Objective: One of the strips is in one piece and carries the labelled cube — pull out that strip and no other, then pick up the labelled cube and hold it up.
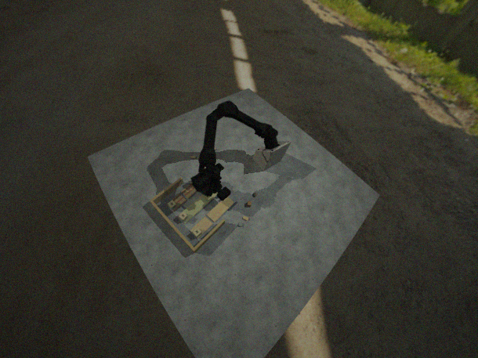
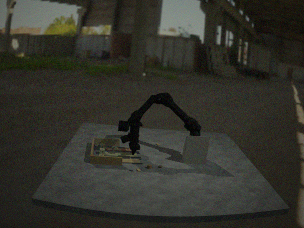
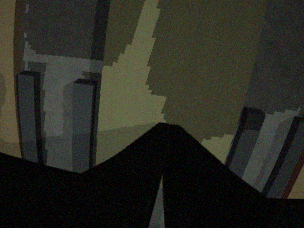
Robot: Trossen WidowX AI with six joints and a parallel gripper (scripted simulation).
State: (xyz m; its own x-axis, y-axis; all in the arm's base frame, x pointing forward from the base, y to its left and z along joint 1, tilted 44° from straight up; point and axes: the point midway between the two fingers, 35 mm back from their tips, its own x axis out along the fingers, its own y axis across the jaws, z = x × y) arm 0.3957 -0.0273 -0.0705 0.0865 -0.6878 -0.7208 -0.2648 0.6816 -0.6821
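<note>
Arm [image 1: 215,135] arcs over from its grey base block [image 1: 270,156] & points down at the open end of the wooden tray [image 1: 172,223], which sits on the grey slab [image 1: 279,230]. Gripper [image 1: 222,193] pressed together, fingers meeting w/ only a thin slit in the wrist view [image 3: 158,216] — nothing pinched between them, as far as can be seen. In the exterior view the tip [image 2: 133,150] is low, right at the near ends of the strips; can't tell whether it touches the surface.

Tray has walls on 3 sides, open toward the arm. Inside lie several strips side by side: a tan one [image 1: 207,220] nearest the tray's outer wall, an olive-green one [image 1: 195,207] in the middle, a brownish one [image 1: 186,193] by the gripper. Small pale cubes [image 1: 182,215] sit toward the closed end of the tray; labels too small to read from above, so which is the labelled cube can't be told.

Wrist cam — olive strip [image 3: 131,97] directly under the fingers w/ a jagged edge across it, grey slab showing beside it. Dark grey rails [image 3: 81,116] to the left, another pair to the right [image 3: 264,147].

A few small bits of debris [image 1: 248,204] lie on the slab just beyond the tray's open end, apart from the strips
</note>
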